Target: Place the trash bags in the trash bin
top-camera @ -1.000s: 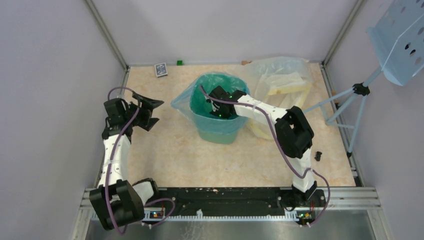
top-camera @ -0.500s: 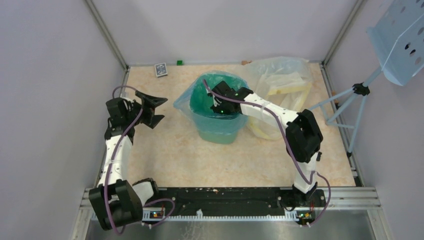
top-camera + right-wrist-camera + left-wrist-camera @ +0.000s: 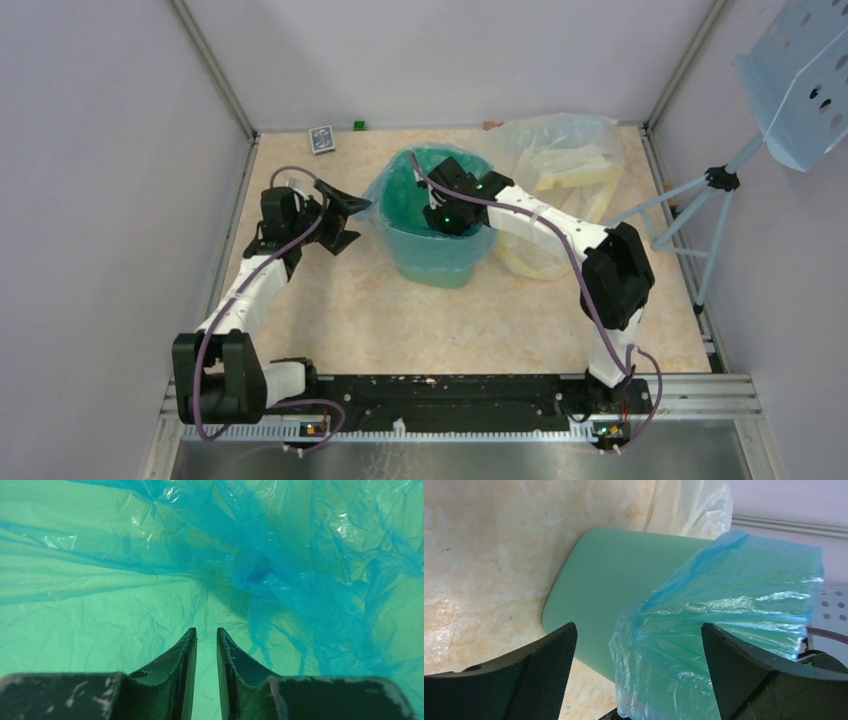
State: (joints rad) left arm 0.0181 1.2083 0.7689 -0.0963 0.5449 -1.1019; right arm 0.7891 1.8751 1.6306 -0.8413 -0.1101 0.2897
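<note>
Wrist view alone shows right claw (image 3: 206, 630) barely parted; left claw (image 3: 638, 627) gapes wide.

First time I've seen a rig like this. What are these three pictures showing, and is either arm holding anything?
Two robot arms are bolted at the near edge of a table, each ending in a two-finger gripper. The wide picture looks down from above and behind them; the other two come from a camera on each wrist. On the table stands a mint-green trash bin, lined with a thin blue trash bag whose edge drapes over the rim; beside it lies a larger clear, yellow-banded bag. The left gripper is wide open beside the bin, facing that drape, holding nothing. The right gripper reaches inside the bin, fingers slightly apart, nothing between them.
</note>
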